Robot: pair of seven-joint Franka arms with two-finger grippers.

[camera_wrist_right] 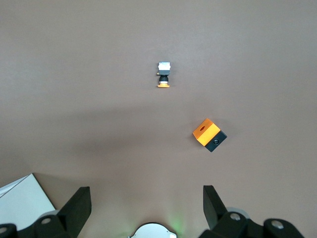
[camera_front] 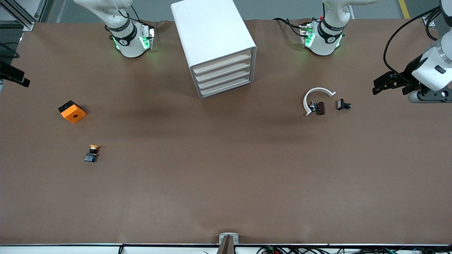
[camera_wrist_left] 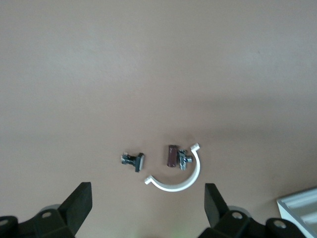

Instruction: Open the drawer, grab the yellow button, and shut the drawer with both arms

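Cabinet (camera_front: 213,42): white box, standing on the brown worktop (camera_front: 226,183) between the two arm bases, four cream-fronted trays facing the front camera at an angle. Drawer (camera_front: 221,60): topmost tray, flush with the others, not yet pulled.

Button (camera_front: 92,153): yellow-orange cap on a black body with a blue bit, lying on its side on the open worktop toward the right arm's end, nearer the front camera than the orange block (camera_front: 72,112). It is well apart from the cabinet, not in any tray.

White arc (camera_front: 315,98) with small black clips (camera_front: 343,104) beside it: toward the left arm's end.

Left claw (camera_wrist_left: 148,208): fingers spread wide, empty, high over the arc and clips. Right claw (camera_wrist_right: 146,206): fingers spread wide, empty, high over bare worktop with button and block in sight.

Risks, as judged:
- Drawer fronts are shallow and close-stacked; a finger could catch the second tray instead.
- Cabinet looks light; pulling without the other arm bracing may drag the whole box.
- Button is tiny and lies on its side; a pinch may roll it or grab the block by mistake.
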